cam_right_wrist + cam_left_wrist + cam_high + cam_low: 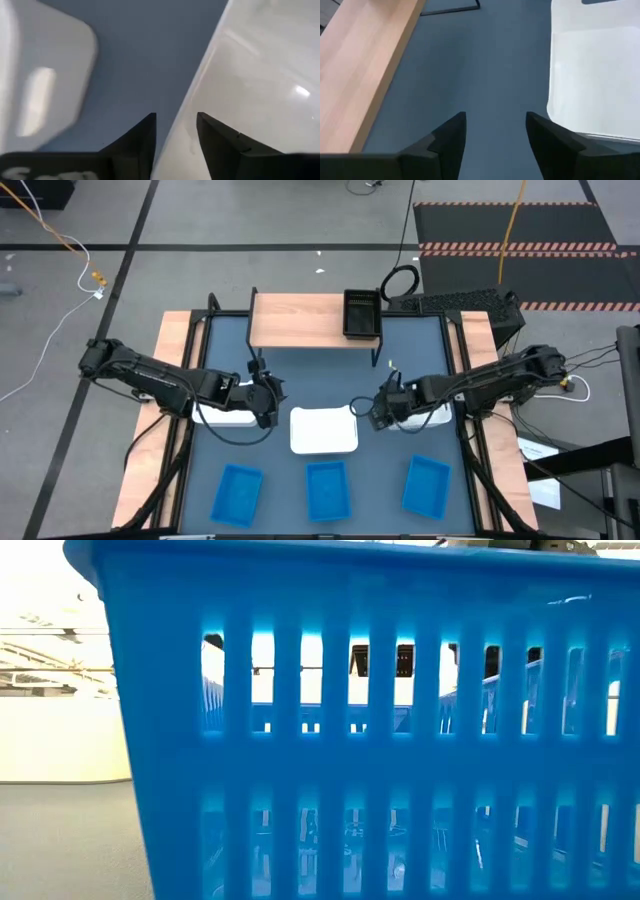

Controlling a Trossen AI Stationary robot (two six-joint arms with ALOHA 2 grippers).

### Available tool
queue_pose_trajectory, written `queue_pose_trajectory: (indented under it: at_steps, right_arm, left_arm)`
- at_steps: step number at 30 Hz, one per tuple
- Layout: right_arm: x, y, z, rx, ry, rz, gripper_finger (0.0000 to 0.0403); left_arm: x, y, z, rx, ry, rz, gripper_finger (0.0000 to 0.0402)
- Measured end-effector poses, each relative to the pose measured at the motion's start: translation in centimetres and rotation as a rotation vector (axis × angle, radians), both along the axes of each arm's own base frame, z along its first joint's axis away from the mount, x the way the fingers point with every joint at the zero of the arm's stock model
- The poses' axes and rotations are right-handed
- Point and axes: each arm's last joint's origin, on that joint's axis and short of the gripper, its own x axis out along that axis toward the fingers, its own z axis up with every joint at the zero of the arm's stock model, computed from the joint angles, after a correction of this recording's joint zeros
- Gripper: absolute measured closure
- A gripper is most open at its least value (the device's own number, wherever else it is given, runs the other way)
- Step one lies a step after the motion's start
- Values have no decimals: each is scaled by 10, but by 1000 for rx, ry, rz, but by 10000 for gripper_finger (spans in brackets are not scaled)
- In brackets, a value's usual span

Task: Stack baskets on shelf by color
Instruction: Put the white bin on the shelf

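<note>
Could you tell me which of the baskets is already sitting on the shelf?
Only the black basket is, at the right end of the light-wood shelf. The three blue baskets and the white ones are all down on the dark-blue tabletop.

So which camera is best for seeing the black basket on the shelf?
The high view: the black basket sits in full on the shelf's right end. The low view is blocked by a blue basket. Neither wrist view shows the black one.
</note>
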Motion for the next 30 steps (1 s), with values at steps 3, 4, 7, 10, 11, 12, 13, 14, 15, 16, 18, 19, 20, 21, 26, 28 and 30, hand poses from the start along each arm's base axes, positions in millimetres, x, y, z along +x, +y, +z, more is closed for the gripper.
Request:
queue_pose_trajectory:
  at_steps: [3,4,7,10,11,12,13,14,15,16,18,19,20,21,26,28,30]
  right_arm:
    - [-2,0,-4,7,48,30,297]
    - [-2,0,-4,8,50,42,310]
    - [-4,2,0,62,47,75,361]
    - [0,14,16,115,-47,88,393]
    - [6,21,28,119,-121,105,392]
    - [9,26,41,101,-176,116,393]
    - [11,31,54,82,-217,128,395]
    - [12,36,67,51,-238,135,398]
    - [11,39,79,6,-240,134,399]
    - [8,41,90,-43,-226,130,400]
    - [-1,42,110,-137,-166,105,400]
    - [-6,41,118,-178,-143,84,401]
    - [-10,41,125,-206,-121,67,401]
    - [-14,39,132,-229,-94,53,401]
    - [-36,26,168,-368,30,42,401]
    - [-39,17,185,-442,31,95,402]
    - [-36,8,200,-527,-11,183,402]
  left_arm:
    - [-2,0,-5,-2,11,11,193]
    - [-3,1,-7,-4,16,15,193]
    - [-4,1,-10,-12,26,28,192]
    - [-4,1,-10,-29,20,47,192]
    - [-4,1,-10,-35,18,54,192]
    - [-5,0,-10,-40,16,58,192]
    - [-5,0,-11,-45,19,64,192]
    - [-6,0,-11,-45,28,64,192]
    - [-6,0,-12,-44,32,64,192]
    - [-6,-1,-12,-44,30,62,192]
    - [-6,-1,-11,-46,27,61,192]
    - [-7,-2,-11,-46,27,58,192]
    - [-7,-2,-11,-48,25,57,192]
    - [-7,-3,-11,-48,25,54,192]
    - [-8,-10,-11,-45,28,22,192]
    - [-9,-12,-11,-44,31,11,192]
    - [-10,-13,-11,-41,37,3,192]
